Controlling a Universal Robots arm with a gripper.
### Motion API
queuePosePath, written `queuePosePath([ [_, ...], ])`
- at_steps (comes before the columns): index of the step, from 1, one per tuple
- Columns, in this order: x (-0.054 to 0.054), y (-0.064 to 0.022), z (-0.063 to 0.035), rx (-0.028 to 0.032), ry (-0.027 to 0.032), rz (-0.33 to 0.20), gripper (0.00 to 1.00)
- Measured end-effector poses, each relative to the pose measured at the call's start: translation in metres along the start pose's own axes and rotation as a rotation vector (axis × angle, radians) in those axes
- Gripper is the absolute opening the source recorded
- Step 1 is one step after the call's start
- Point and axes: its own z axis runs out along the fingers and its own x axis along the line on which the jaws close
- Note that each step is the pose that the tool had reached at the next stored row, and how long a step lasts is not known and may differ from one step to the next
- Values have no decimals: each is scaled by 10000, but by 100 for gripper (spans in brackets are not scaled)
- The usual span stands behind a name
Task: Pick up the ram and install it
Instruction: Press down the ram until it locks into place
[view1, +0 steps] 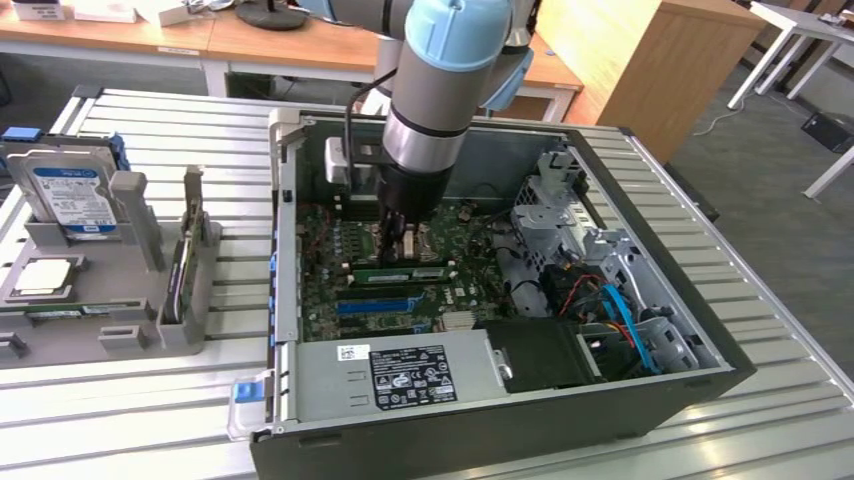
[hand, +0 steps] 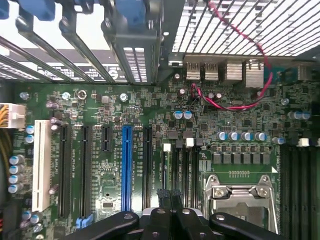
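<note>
The gripper (view1: 396, 250) is closed with nothing in it, just above the ram (view1: 396, 272) seated on the motherboard (view1: 350, 240). The nearby power supply's (view1: 400, 375) label is unreadable.

1. The case (view1: 441, 420) lies open on the surface (view1: 160, 400).
2. The board (view1: 360, 270) lies inside it, the ram (view1: 398, 272) seated on the board.
3. The rack (view1: 107, 290) stands at the exterior view's left, the drive (view1: 67, 200) upright in it.
4. The gripper (view1: 396, 250) stands over the ram.
</note>
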Motion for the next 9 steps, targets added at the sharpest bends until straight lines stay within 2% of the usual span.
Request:
queuePosePath([
  [9,-8,10,-215,0,15,1,11],
])
